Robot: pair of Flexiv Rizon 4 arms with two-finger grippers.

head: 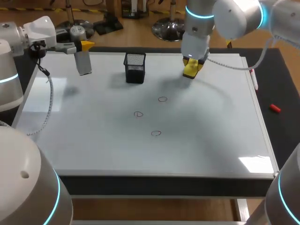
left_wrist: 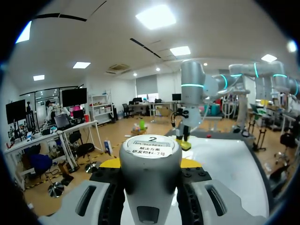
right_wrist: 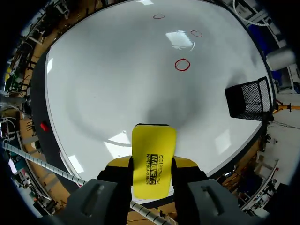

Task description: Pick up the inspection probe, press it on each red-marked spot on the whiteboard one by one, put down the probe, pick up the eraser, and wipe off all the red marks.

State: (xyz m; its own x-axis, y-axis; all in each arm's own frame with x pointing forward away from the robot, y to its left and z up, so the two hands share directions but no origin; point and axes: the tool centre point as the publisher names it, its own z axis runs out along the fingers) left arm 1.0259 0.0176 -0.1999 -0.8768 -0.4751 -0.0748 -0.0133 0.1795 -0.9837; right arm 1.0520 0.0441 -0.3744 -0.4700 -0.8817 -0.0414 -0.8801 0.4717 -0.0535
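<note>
Three red circle marks lie toward the white whiteboard's near edge from the right tool, clamped on the yellow rectangular eraser; the left tool, gripping the grey cylindrical probe, hangs farther off.

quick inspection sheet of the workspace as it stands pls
surface: white whiteboard lying flat on the dark table, glare patches on it
job's things: grey cylindrical inspection probe and yellow rectangular eraser both held off the board; three red circle marks unwiped
clutter: black mesh pen holder on the board; white marker pen at its right edge; small red cap on the table
grippers: left gripper shut on the probe; right gripper shut on the eraser
cables: coiled cable hanging from the left arm; white cable off the right arm
surroundings: nothing seen reaching over the table
</note>
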